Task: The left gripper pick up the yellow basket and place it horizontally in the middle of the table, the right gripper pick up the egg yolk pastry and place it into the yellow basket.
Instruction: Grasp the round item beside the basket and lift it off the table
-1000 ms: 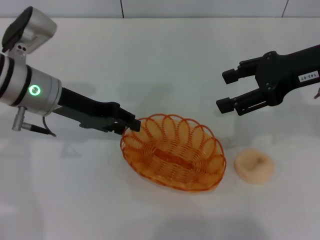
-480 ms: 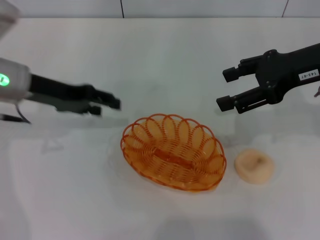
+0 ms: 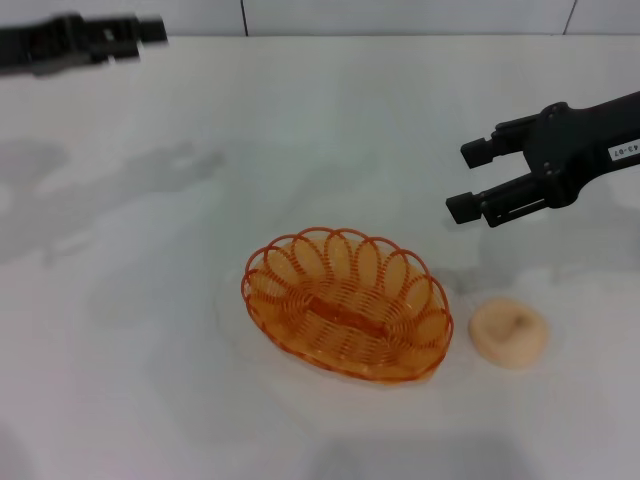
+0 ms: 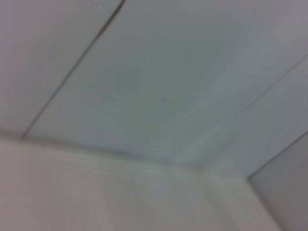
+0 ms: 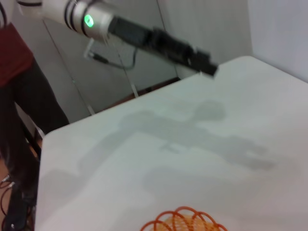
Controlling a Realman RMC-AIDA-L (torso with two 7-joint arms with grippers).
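Orange wire basket [image 3: 346, 306] upright mid-table, beige pastry [image 3: 509, 333] just beside.

You see the table [image 3: 330, 130] as a smooth, matt white surface that takes soft shadows. The basket [image 3: 345, 304] looks like thin orange wire with a slight gloss, woven in open loops so the table shows through. The pastry [image 3: 509, 333] has a dull, doughy beige skin, creased at the dimple. The right gripper [image 3: 478, 181] looks like matt black plastic or coated metal. In the right wrist view the left arm [image 5: 91, 19] shows a satin silver metal sleeve ahead of its black claw.
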